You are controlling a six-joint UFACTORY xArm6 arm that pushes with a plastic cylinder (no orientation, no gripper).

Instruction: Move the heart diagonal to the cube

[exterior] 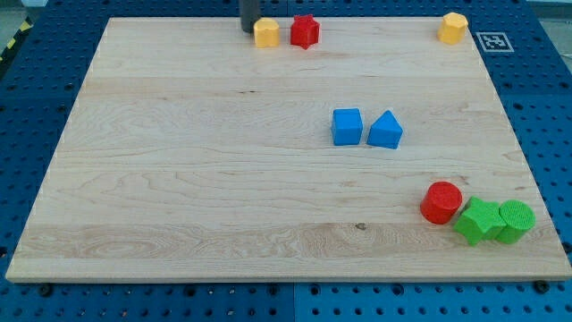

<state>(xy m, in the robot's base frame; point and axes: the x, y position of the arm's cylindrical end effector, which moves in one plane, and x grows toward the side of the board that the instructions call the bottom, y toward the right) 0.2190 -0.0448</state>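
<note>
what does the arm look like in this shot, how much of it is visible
Only a short stub of my rod shows at the view's top edge: dark grey to black, straight, round, plain, with no markings or cables visible. My tip sits just left of the yellow heart. The rest of the arm is out of frame.

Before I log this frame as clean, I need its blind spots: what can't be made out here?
- Arm: cut off by the view's top; only the rod's end shows, my tip at the left of the yellow block.
- Whether tip and block touch: too close to tell.
- Green blocks: pressed together, shapes unclear.
</note>
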